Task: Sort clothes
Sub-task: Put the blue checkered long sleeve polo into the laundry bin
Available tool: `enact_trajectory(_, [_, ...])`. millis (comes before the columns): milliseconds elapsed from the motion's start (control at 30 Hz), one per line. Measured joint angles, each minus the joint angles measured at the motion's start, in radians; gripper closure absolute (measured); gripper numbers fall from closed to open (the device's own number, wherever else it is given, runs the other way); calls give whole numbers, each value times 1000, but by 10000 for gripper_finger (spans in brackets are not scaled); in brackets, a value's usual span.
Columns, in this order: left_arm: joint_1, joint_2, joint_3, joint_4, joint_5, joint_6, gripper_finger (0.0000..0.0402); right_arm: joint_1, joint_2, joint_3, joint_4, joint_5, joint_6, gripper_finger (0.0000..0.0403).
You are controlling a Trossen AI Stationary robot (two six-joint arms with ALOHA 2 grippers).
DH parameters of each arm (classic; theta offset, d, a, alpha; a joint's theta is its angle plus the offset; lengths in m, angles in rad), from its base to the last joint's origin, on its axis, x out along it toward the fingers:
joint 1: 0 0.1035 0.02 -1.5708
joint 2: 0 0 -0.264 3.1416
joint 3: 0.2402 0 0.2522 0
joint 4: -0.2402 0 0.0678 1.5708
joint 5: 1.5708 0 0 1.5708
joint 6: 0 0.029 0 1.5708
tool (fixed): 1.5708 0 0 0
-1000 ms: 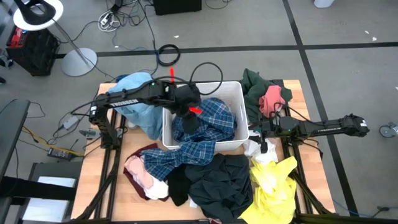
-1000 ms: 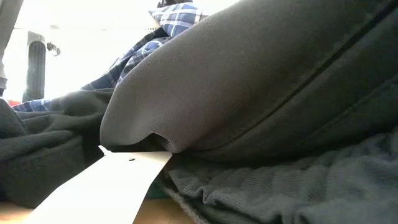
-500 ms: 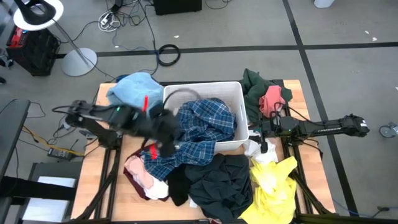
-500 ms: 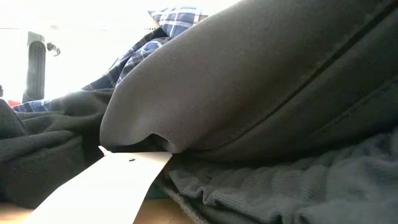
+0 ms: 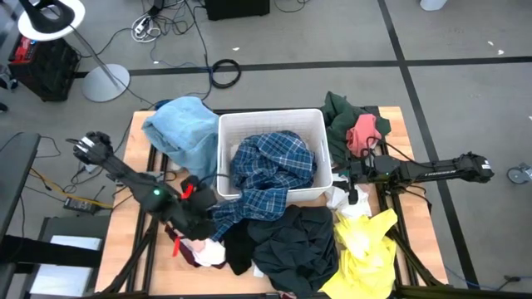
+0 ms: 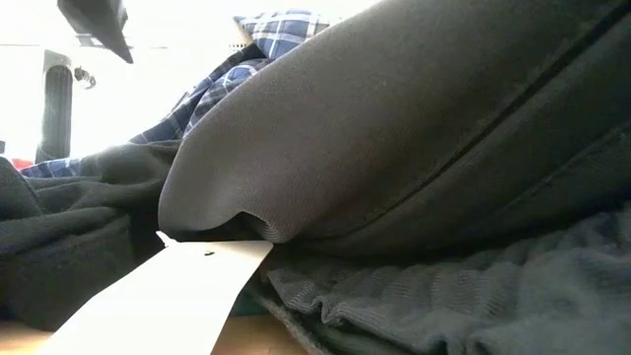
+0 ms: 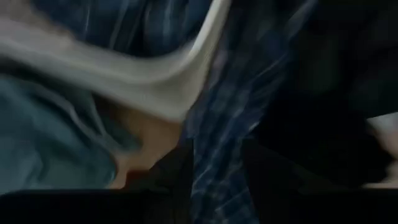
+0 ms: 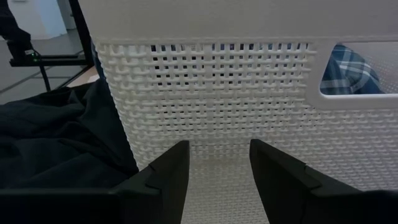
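The clothes lie around and in a white bin [image 5: 249,124]. A blue plaid shirt [image 5: 270,166] fills the bin, and its lower end [image 5: 241,208] spills over the near wall onto the table. Light blue cloth [image 5: 183,129] lies at the far left. Dark green [image 5: 341,112] and pink [image 5: 363,131] lie at the far right, yellow [image 5: 366,249] at the near right, and black [image 5: 291,237] in the near middle. My left gripper [image 5: 199,218] hangs open over the plaid's spilled end [image 7: 217,124], beside a pink-white garment [image 5: 199,247]. My right gripper [image 8: 217,152] rests open, facing the bin's right wall [image 8: 217,93].
In the low view a dark grey garment [image 6: 394,148] with a white tag [image 6: 168,286] fills most of the picture. Part of my left arm [image 6: 94,20] shows high at the upper left. Bare wood [image 5: 141,137] shows along the table's left and right edges.
My left gripper has swung out of the bin toward the table's left and near edges. It has sunk and now hangs over the plaid's spilled end at the near left. Its fingers carry nothing. The light blue cloth, which the arm covered before, now shows whole.
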Motion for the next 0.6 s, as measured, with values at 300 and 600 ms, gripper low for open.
enact_trajectory(300, [4, -4, -305, 313, 62, -7, 259, 0, 0, 0, 0, 0, 0, 231])
enact_trajectory(600, [46, -1, -524, 571, 73, 0, 260, 0, 0, 1, 0, 0, 0, 231])
